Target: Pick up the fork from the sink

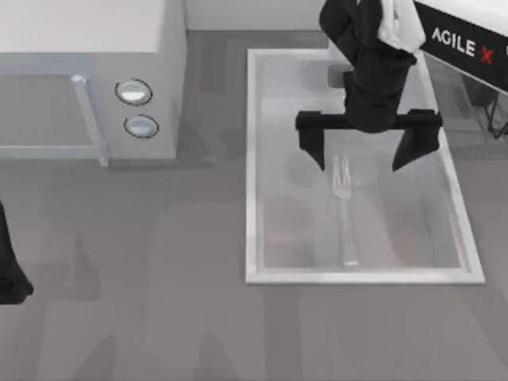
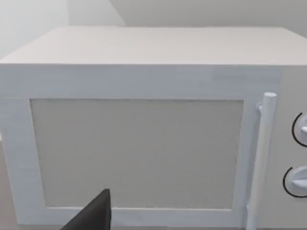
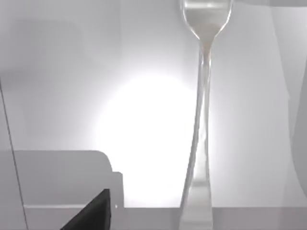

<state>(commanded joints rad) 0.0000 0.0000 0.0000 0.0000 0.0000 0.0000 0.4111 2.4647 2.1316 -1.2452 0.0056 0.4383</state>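
Observation:
A slim silver fork (image 1: 344, 208) lies flat on the floor of the white sink (image 1: 252, 159), tines toward the far end and handle toward the near rim. My right gripper (image 1: 365, 159) hangs open above the sink, its two black fingers (image 1: 314, 144) spread wide on either side of the tines and not touching the fork. The right wrist view looks down along the fork (image 3: 203, 110) onto the pale sink floor (image 3: 96, 72). My left arm (image 1: 9, 270) is parked at the left edge of the table.
A white microwave (image 1: 87, 79) with two round knobs (image 1: 133, 92) and a bar handle stands at the back left; the left wrist view faces its door (image 2: 136, 153). Grey table (image 1: 159, 317) stretches in front of it and left of the sink.

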